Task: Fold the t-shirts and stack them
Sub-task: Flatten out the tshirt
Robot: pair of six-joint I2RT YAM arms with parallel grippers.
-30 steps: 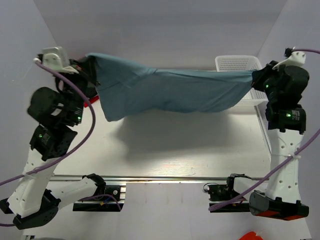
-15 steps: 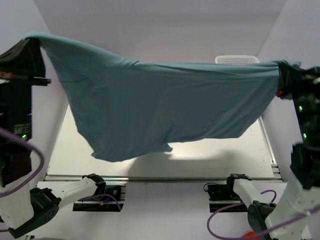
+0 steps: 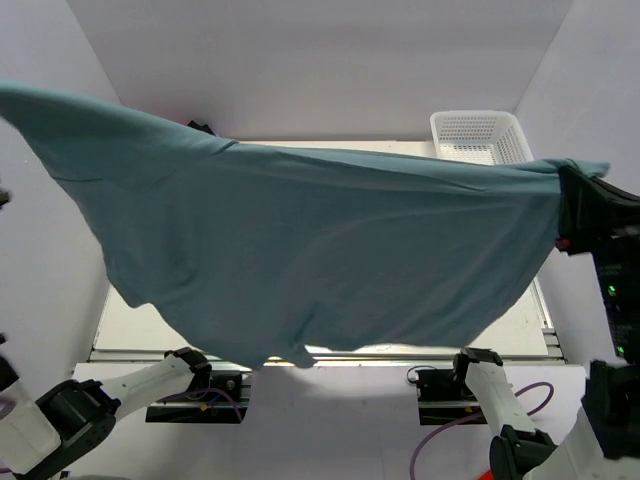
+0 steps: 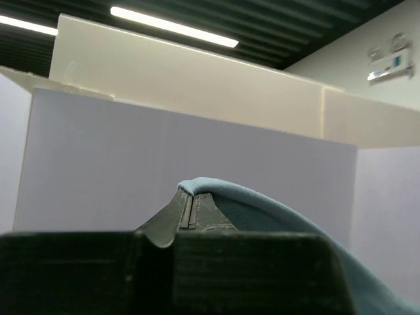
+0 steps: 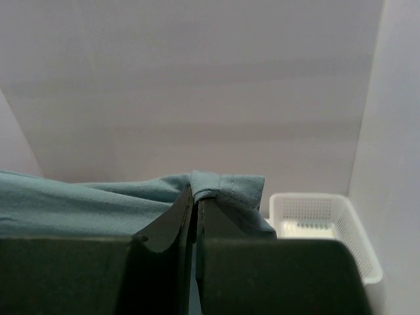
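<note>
The dusty blue-teal t-shirt (image 3: 300,250) hangs spread wide high above the table, held by two corners and covering most of the top view. My left gripper (image 4: 188,197) is shut on its left corner (image 4: 262,200); in the top view that gripper is out of frame at the upper left. My right gripper (image 3: 572,190) is shut on the right corner, which bunches over the closed fingertips (image 5: 226,187) in the right wrist view. The black, red and white shirts are hidden or out of view, except for a bit of black cloth above the teal shirt's upper edge at the back left.
A white mesh basket (image 3: 480,135) stands at the back right of the table and also shows in the right wrist view (image 5: 321,223). White enclosure walls stand on both sides. The table's front rail (image 3: 480,350) shows below the shirt's hem.
Both arms have risen and spread apart, lifting the shirt from a sagging band near the back into a wide sheet close to the camera. The left gripper has left the top view.
</note>
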